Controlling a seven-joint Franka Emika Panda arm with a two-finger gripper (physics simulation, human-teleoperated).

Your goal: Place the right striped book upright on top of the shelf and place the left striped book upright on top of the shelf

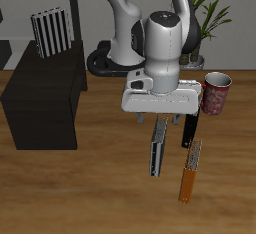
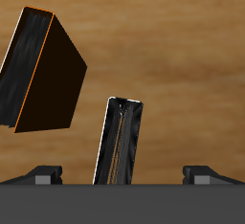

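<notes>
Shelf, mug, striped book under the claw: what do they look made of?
Shelf: matte black, flat and boxy, faint grain, no shine; looks like painted wood or laminate, can't tell which.
Mug: glossy, with a red-and-white pattern; likely ceramic.
Striped book: black and grey-white striped cover with a thin edge; probably card or paper, smooth, little sheen.
All are renders, so this goes by look only.
</notes>
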